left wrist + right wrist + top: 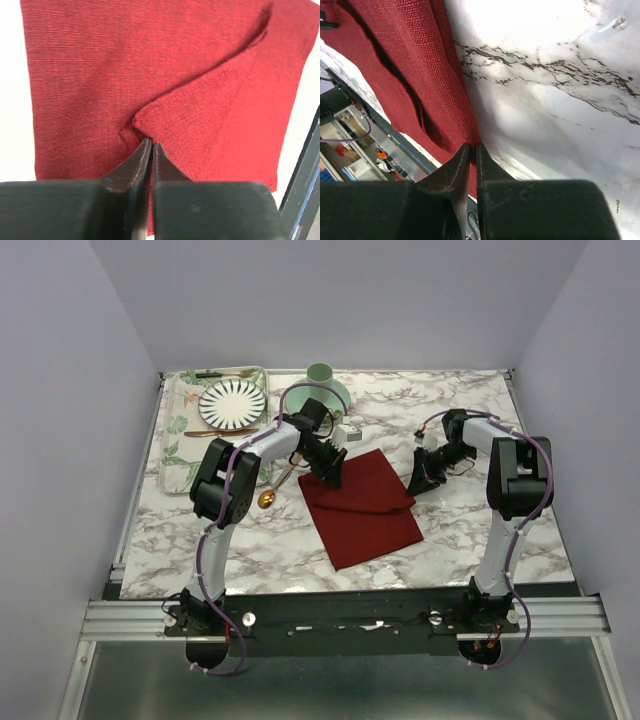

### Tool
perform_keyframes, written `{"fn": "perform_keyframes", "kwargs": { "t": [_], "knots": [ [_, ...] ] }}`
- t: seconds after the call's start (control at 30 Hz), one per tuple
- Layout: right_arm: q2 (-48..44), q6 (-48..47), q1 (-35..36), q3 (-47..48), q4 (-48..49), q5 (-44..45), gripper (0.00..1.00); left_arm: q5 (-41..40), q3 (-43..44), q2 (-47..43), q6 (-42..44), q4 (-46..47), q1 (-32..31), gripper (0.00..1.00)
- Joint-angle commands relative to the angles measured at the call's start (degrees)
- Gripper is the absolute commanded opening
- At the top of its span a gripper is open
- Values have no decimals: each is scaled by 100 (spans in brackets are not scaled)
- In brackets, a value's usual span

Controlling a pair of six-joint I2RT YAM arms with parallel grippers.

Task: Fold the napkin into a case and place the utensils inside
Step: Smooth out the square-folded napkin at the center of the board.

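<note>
The dark red napkin [365, 510] lies spread on the marble table, with its far part raised in a soft ridge. My left gripper [328, 473] is over the napkin's far half. In the left wrist view the left gripper [150, 143] is shut on a pinched peak of the napkin [150, 65]. My right gripper [414, 483] is at the right corner. In the right wrist view the right gripper [473, 146] is shut on the napkin's [415, 60] edge, just above the tabletop. A small gold spoon [268, 498] lies left of the cloth, beside the left arm.
A leaf-print placemat [178, 445] at the far left holds a striped plate [232, 403], a green-handled utensil [222, 373] and a brown-gold utensil [215, 432]. A pale green cup [322, 377] stands at the back centre. The table's front rail [340, 615] runs along the near edge.
</note>
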Motion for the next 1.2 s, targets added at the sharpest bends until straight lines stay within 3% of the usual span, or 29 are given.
{"fn": "perform_keyframes", "kwargs": {
  "t": [0.0,0.17,0.3,0.33,0.37,0.47,0.57,0.73,0.93,1.17],
  "knots": [
    [-81,-30,39,-25,-30,21,17,493,-214,-662,619,-315,-21,0],
    [-125,-47,39,-25,-48,39,17,758,-882,-1373,1358,-639,-47,0],
    [-160,-65,30,-25,-83,65,18,495,-1812,-1848,2279,-833,-187,0],
    [-169,-73,39,-25,-100,92,20,407,-1981,-1945,2464,-860,-257,7],
    [-178,-91,31,-25,-109,83,23,354,-2122,-2137,2788,-895,-301,29],
    [-195,-126,39,-42,-171,101,29,82,-2597,-2585,3081,-834,-416,51],
    [-230,-179,30,-69,-224,118,32,-191,-2948,-3112,2959,-423,-477,58],
    [-309,-258,30,-104,-320,197,33,-1165,-3423,-3765,1941,720,-828,62],
    [-345,-328,31,-113,-347,321,30,-1326,-2450,-3020,1300,705,-795,70],
    [-283,-258,39,-51,-294,250,20,-588,-762,-1465,402,152,-144,71]
  ]
}}
